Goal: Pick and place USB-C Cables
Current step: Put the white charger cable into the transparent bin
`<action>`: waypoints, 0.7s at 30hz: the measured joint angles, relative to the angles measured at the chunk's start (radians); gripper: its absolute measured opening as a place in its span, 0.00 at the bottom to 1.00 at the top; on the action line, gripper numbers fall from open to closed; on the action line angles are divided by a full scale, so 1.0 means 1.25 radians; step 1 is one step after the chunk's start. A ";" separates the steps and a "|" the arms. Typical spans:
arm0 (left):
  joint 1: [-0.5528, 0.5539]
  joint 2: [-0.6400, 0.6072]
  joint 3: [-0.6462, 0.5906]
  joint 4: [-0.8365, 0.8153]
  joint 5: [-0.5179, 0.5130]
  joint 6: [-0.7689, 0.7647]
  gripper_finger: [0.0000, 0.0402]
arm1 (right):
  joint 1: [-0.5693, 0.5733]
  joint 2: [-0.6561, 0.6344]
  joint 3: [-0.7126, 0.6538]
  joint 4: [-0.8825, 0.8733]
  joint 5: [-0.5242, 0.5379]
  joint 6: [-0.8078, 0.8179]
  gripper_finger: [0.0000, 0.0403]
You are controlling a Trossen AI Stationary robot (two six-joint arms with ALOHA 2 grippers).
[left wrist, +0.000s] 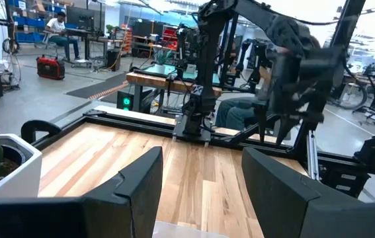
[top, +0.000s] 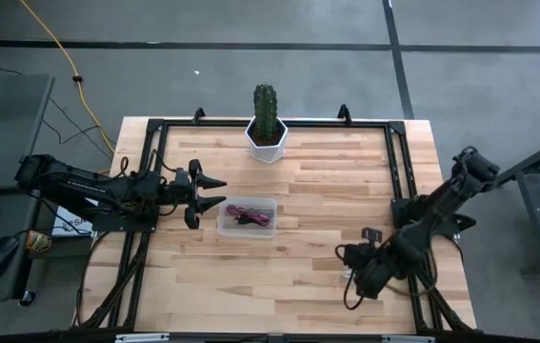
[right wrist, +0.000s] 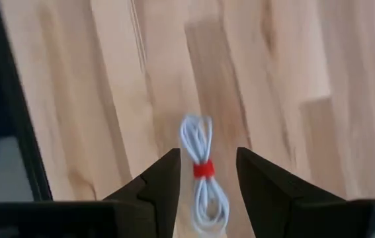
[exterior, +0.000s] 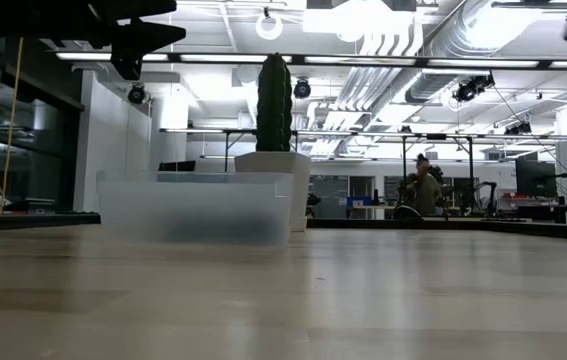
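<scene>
High view: left pincer [top: 214,192] is partly open just beside a clear tray [top: 248,217] holding a dark red cable [top: 249,216]; right pincer [top: 349,276] is low over the wooden surface [top: 298,267].
Low view: tray stands before a potted cactus [exterior: 274,105].
Left wrist view: fingers [left wrist: 137,188] apart, nothing between.
Right wrist view: fingers [right wrist: 157,182] parted well above a whitish cable [right wrist: 202,175] with a red band, lying on the surface.

Green cactus [top: 266,107] upright in white hexagonal pot [top: 267,141], far edge of wooden table [top: 308,267]. Black frame rails [top: 395,162] along table edges. Yellow cord [top: 60,57] across grey floor beyond table. Computer mouse [top: 1,255] on side desk. Seated person [exterior: 423,190] in room behind.
</scene>
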 joint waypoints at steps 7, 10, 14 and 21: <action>0.000 0.000 0.000 0.000 0.000 0.000 0.47 | 0.012 0.116 0.000 -0.018 -0.024 0.025 0.34; 0.000 0.000 0.000 0.000 0.000 0.000 0.47 | 0.012 0.163 0.000 -0.018 -0.033 0.023 0.34; 0.000 0.000 0.000 0.000 0.000 0.000 0.47 | 0.012 0.214 0.000 -0.020 -0.087 0.023 0.34; 0.000 0.000 0.000 0.000 0.000 -0.008 0.47 | 0.012 0.243 0.000 0.005 -0.123 0.023 0.34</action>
